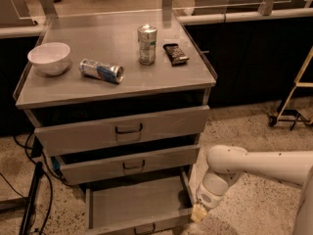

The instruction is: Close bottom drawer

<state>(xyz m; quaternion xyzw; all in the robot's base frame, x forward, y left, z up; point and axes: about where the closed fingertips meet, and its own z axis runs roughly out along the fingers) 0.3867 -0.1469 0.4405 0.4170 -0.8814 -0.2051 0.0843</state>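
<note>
The bottom drawer (pixel 137 203) of the grey metal cabinet is pulled far out, its inside bare, its slim front panel and dark loop handle (pixel 145 228) at the picture's lower edge. My gripper (pixel 198 213) hangs from the white arm (pixel 254 166) at the drawer's front right corner, close to or touching the front panel's right end. All of it shows.
The middle drawer (pixel 128 164) and top drawer (pixel 124 129) each stand slightly out. On the cabinet top are a white bowl (pixel 49 58), a lying can (pixel 101 71), an upright can (pixel 146 44) and a dark bar (pixel 175 53). Cables (pixel 34 199) lie left; a stand (pixel 293 97) stands right.
</note>
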